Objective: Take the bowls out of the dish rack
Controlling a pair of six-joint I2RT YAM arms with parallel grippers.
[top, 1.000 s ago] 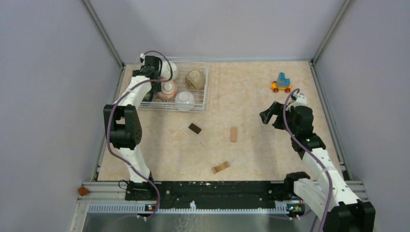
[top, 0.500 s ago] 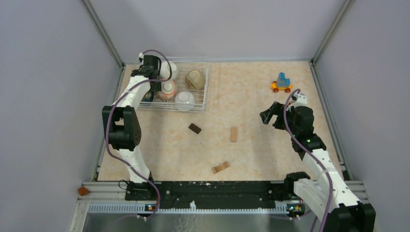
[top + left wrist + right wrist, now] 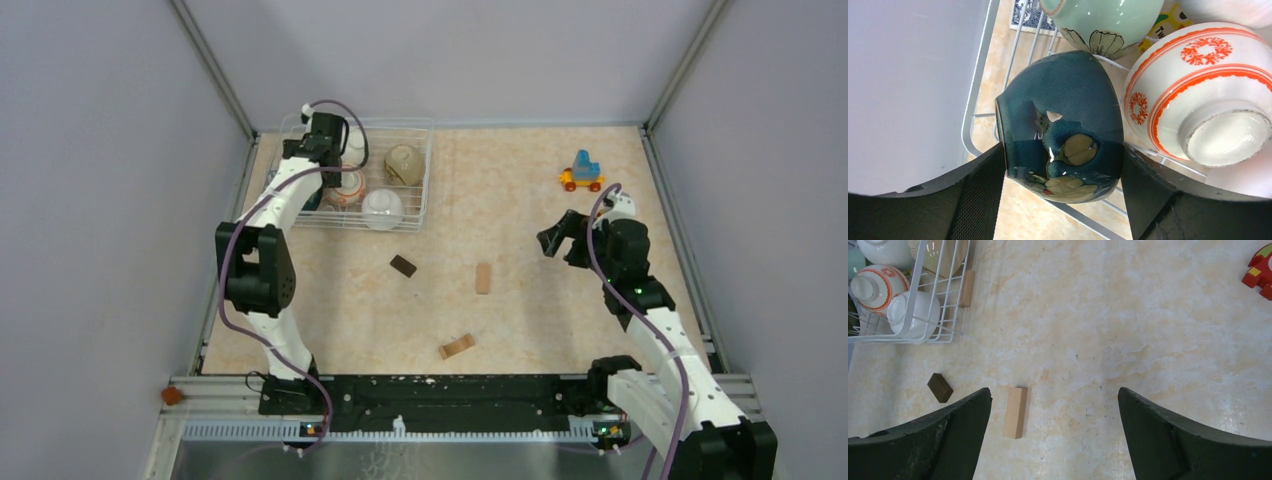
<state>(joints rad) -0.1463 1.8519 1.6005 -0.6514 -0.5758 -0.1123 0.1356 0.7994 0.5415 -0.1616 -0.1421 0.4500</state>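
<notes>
Dish rack [image 3: 425,180] sits far-left on bench [image 3: 520,330], bowls [image 3: 383,208] in it. Left tool [image 3: 1063,150] is in rack's left side, leftmost bowl [image 3: 1063,115] between its fingers [image 3: 978,200]. Wooden blocks [image 3: 483,277] lie before rack, toward centre. Toy vehicle [image 3: 582,172] sits far-right. Right tool [image 3: 1053,390] hangs over bench's right side.

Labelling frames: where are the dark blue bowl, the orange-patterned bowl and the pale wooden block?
dark blue bowl [image 3: 1063,115], left wrist view, glazed side.
orange-patterned bowl [image 3: 1193,90], left wrist view, outer wall.
pale wooden block [image 3: 1015,412], right wrist view, top face.

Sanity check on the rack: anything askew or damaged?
Dark blue bowl is being lifted on its side from a corner of the dish rack, held between the fingers of the left gripper. No chips or spills visible.
</notes>
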